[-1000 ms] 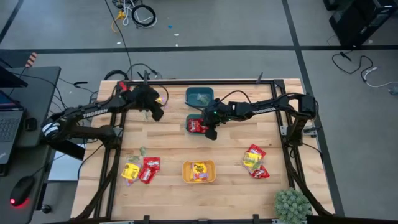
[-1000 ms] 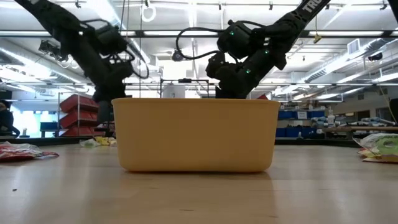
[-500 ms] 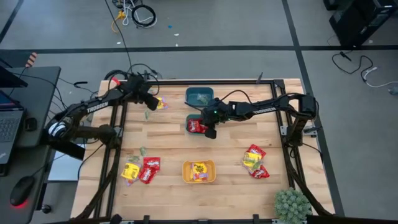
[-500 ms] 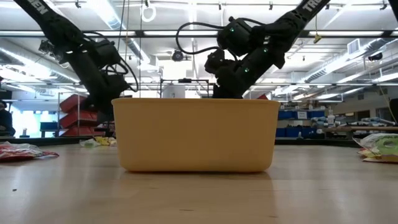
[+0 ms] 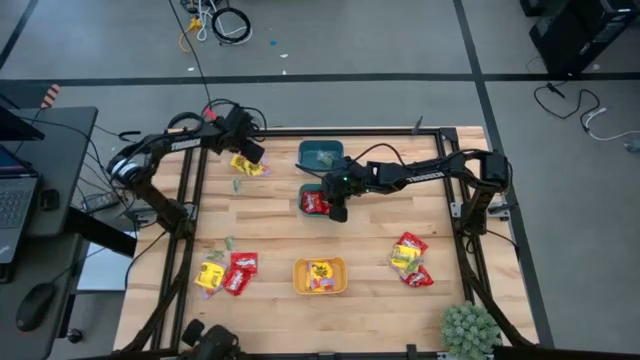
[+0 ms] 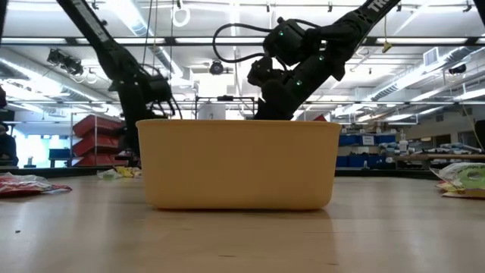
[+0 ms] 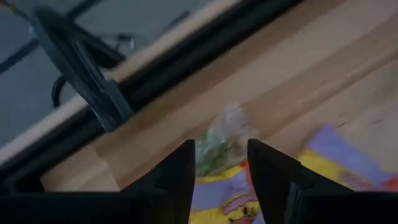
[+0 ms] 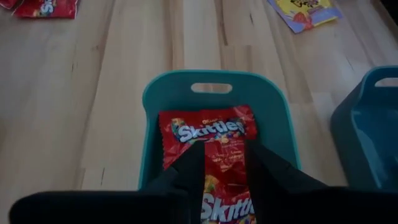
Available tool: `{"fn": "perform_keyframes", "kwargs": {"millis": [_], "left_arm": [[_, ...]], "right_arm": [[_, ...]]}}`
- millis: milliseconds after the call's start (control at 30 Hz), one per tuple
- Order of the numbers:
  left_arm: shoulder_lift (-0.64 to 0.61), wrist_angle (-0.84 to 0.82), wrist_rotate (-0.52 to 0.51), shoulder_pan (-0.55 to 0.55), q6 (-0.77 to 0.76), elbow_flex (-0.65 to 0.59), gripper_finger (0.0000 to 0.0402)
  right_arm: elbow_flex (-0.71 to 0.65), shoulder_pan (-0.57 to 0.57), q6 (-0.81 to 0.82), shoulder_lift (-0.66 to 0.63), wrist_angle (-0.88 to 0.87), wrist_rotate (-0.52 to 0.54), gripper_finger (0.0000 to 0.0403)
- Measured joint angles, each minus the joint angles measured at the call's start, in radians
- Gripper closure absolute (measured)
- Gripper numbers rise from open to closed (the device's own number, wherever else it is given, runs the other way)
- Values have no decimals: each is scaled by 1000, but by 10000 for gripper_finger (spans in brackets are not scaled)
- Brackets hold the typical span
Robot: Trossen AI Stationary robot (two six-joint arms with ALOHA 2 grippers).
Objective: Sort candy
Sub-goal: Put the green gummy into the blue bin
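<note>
My left gripper (image 5: 252, 153) hangs open near the table's far left. Its fingers (image 7: 180, 171) stand on either side of a pale green candy packet (image 7: 219, 142), above it, with a yellow packet (image 5: 244, 165) lying beside it on the wood. My right gripper (image 5: 337, 211) stands open over a teal bin (image 8: 214, 81). A red candy packet (image 8: 211, 134) lies flat in that bin, below the fingers. More red and yellow candy lies in heaps at the near left (image 5: 226, 272) and near right (image 5: 410, 260).
A second teal bin (image 5: 320, 155) stands just beyond the first. An orange bin (image 5: 320, 276) with a yellow packet in it sits near the front edge. Small green packets (image 5: 237, 184) lie loose on the left. A potted plant (image 5: 470, 328) stands at the near right corner.
My left gripper has swung toward the table's far edge and come down over the yellow and pale green packets, with its arm sweeping toward the far left corner. My right gripper has stayed over the teal bin with the red packet.
</note>
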Motion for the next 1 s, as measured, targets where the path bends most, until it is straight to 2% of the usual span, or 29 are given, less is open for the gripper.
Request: {"fn": "perform_keyframes", "kwargs": {"millis": [200, 367, 500, 667, 733, 1000], "left_arm": [[102, 24, -27, 28, 36, 14, 251], [123, 42, -30, 31, 97, 18, 258], [118, 50, -27, 29, 142, 17, 297], [106, 30, -16, 29, 162, 62, 376], [103, 32, 17, 24, 163, 88, 394], [103, -4, 252, -57, 188, 207, 399]], "right_arm": [[0, 16, 11, -28, -19, 1, 303], [0, 34, 20, -109, -60, 50, 304], [1, 45, 18, -184, -96, 119, 304], [1, 55, 18, -273, -145, 181, 304], [1, 56, 18, -303, -164, 206, 304], [-11, 55, 32, -393, -252, 352, 304]]}}
